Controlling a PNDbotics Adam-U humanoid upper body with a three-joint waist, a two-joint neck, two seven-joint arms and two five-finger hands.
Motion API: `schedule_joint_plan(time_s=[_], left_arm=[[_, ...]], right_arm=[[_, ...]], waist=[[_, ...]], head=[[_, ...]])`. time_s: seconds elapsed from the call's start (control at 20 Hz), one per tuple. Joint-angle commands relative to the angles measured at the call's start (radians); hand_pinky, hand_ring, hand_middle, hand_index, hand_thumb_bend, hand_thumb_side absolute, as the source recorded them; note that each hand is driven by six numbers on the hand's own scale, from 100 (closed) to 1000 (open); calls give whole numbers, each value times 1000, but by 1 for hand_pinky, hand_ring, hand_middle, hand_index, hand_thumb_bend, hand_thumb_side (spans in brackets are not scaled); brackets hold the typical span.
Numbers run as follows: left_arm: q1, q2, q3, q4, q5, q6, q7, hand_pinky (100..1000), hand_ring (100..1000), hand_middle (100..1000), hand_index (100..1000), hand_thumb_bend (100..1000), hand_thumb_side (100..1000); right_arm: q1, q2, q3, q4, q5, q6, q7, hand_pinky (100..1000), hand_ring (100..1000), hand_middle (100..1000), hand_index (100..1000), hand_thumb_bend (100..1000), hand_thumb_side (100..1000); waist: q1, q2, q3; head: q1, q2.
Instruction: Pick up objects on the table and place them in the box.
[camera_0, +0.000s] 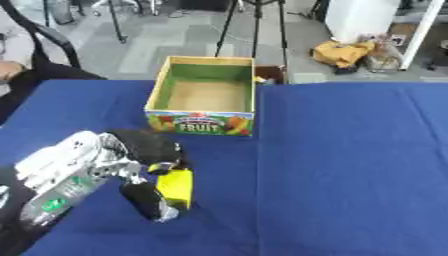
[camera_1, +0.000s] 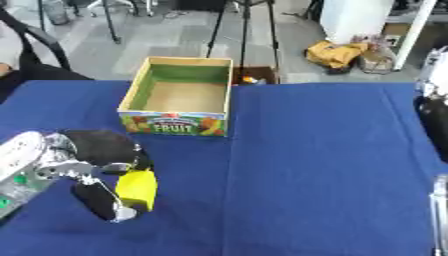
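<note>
Left eye view shows my left hand (camera_0: 144, 170) in the lower left of the frame, fingers and thumb curled round a yellow block (camera_0: 177, 186) so that the block hangs between them, just above the blue tablecloth (camera_0: 350, 165). I judge the step in hand to be the carry: the block is grasped and must now travel to the fruit box (camera_0: 203, 102), which stands open and upright in the upper middle of the frame, near the hand.

Procedure, as I judge it:
1. Lift the block clear of the cloth before moving sideways; dragging may twist it in the grasp.
2. Raise it above the printed front wall of the box, since that wall lies directly between hand and opening.
3. Centre the block over the bare cardboard floor, away from the green inner walls.
4. Lower, then uncurl the fingers only when the block is inside the rim.

My right hand (camera_1: 433, 120) shows only as a dark shape at the right edge of the right eye view; I cannot tell its state.
</note>
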Motion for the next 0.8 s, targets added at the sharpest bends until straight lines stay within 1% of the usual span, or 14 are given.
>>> schedule_joint_plan(time_s=[0.05,0.2,0.35,0.4,0.45,0.6,0.8], left_arm=[[-19,73,66,-62,51,33,5,472,591,569,759,100,634],[-24,97,115,-72,121,74,4,474,585,566,757,100,638],[-41,109,160,-46,176,106,9,477,582,565,756,100,639],[-48,112,172,-33,184,109,14,478,580,564,756,100,638],[-55,113,183,-15,187,109,19,478,578,562,752,100,638],[-85,109,210,59,197,120,40,478,575,560,750,100,635],[-120,97,227,144,196,113,69,478,573,558,749,100,632]], right_arm=[[-10,-14,0,-15,-8,-3,-3,721,798,524,816,122,645],[-12,-16,2,-15,-8,-5,-3,721,799,525,816,119,643],[-14,-19,3,-15,-8,-6,-3,721,798,525,816,119,639],[-15,-20,3,-15,-9,-7,-4,721,798,525,816,100,623],[-15,-21,3,-15,-9,-7,-4,721,798,524,816,120,637],[-19,-25,5,-15,-10,-9,-3,721,798,523,816,123,636],[-21,-31,4,-15,-12,-9,-3,720,798,521,816,128,634]], waist=[[5,-22,-2],[9,-20,-3],[15,-17,-1],[17,-15,-1],[18,-14,-1],[24,-7,-2],[28,0,-7]], head=[[-2,-6],[-4,-7],[-3,-10],[-2,-11],[-1,-13],[3,-19],[7,-25]])
